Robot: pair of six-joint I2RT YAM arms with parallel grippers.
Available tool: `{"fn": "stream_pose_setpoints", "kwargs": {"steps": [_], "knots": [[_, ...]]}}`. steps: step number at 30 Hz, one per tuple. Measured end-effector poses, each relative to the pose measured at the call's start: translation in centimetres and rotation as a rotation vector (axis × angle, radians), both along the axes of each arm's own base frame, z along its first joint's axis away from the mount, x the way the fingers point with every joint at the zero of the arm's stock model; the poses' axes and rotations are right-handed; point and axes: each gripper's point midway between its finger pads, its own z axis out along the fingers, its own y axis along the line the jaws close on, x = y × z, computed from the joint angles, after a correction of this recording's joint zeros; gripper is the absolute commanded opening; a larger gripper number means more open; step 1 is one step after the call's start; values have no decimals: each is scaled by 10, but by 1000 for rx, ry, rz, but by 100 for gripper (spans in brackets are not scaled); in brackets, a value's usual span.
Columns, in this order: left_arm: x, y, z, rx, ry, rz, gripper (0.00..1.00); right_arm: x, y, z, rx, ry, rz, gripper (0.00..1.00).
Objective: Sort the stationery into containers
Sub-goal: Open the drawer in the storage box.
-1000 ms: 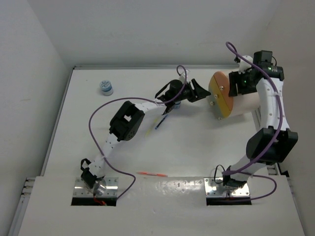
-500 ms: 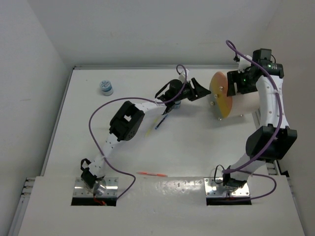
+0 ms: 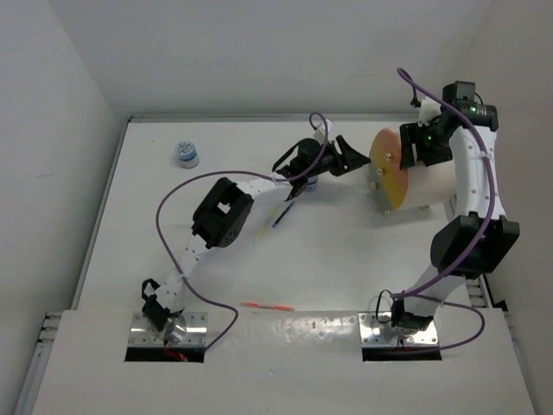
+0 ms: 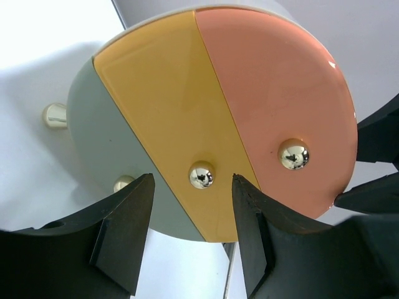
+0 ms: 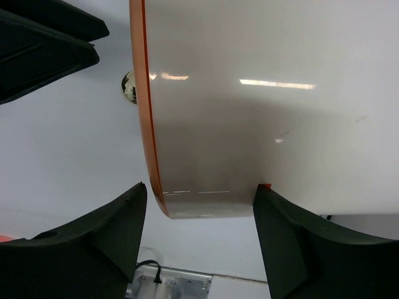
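The container is a cream drum (image 3: 428, 180) at the right, with a round front disc (image 3: 386, 169) facing left. In the left wrist view the disc has grey, yellow (image 4: 168, 106) and pink segments, each with a shiny knob. My left gripper (image 3: 350, 158) is open just in front of the disc, its jaws either side of the yellow segment's knob (image 4: 201, 175) without touching it. My right gripper (image 3: 425, 145) is open over the drum's front end (image 5: 262, 106), jaws straddling it. Thin pens (image 3: 281, 214) lie below the left arm, and a red pen (image 3: 266, 306) lies near the front.
A blue-and-white patterned cylinder (image 3: 186, 154) stands at the back left. A small blue thing (image 3: 311, 183) shows under the left wrist. The side walls stand close on both sides, and the right arm's links rise beside the drum.
The right wrist has shifted slightly on the drum, and the disc looks a little narrower from above. The left gripper has hardly moved.
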Motion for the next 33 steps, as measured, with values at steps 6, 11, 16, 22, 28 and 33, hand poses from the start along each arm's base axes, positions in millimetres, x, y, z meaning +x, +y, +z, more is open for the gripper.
{"fn": "stream_pose_setpoints", "kwargs": {"steps": [6,11,16,22,28,33], "knots": [[-2,-1,3,-28,34,-8,55,-2,-2,-1,-4,29,-14,63],[-2,-6,-3,-55,66,-20,55,-2,-2,-1,-4,30,-15,63],[-7,-15,-19,-57,98,-41,54,-2,-2,-1,-3,30,-17,63],[-25,-29,-18,-66,105,-79,54,-2,-2,-1,-2,30,-17,62],[-34,-37,-9,-83,95,-98,55,-2,-2,-1,-2,30,-17,62],[-32,-42,-3,-96,81,-101,55,-2,-2,-1,-2,29,-17,62]]}}
